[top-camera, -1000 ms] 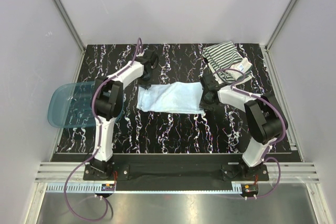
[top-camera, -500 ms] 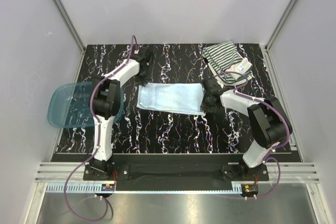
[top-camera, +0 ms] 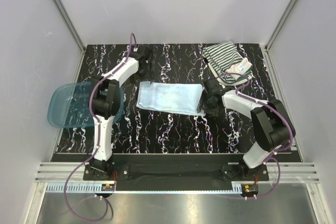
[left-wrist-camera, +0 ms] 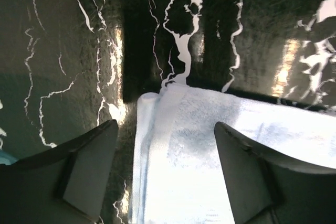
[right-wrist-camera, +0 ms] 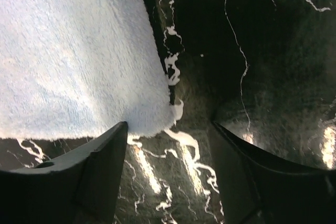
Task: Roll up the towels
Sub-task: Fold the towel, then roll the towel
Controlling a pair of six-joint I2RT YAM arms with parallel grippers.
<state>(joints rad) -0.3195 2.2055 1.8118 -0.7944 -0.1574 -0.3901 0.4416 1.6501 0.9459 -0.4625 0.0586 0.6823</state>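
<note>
The light blue towel [top-camera: 169, 97] lies spread flat in the middle of the black marbled table [top-camera: 173, 129]. My left gripper [top-camera: 144, 70] hangs open over its far left corner, and the wrist view shows that corner of the blue towel [left-wrist-camera: 210, 156] between the spread fingers of the left gripper [left-wrist-camera: 167, 129], which grip nothing. My right gripper [top-camera: 211, 99] is open at the towel's right end. Seen from the right wrist, the right gripper [right-wrist-camera: 169, 129] stands over a corner of the towel [right-wrist-camera: 73, 51]. The striped towel [top-camera: 223, 59] lies crumpled at the back right.
A translucent blue plastic tub [top-camera: 68, 106] sits at the table's left edge, beside the left arm. White walls and aluminium frame posts close in the table on three sides. The right arm's cable runs over the near part of the striped towel.
Both grippers have gone from shut to open and let go of the blue towel's ends. The towel now lies flatter, and the left gripper has shifted slightly toward the back.
</note>
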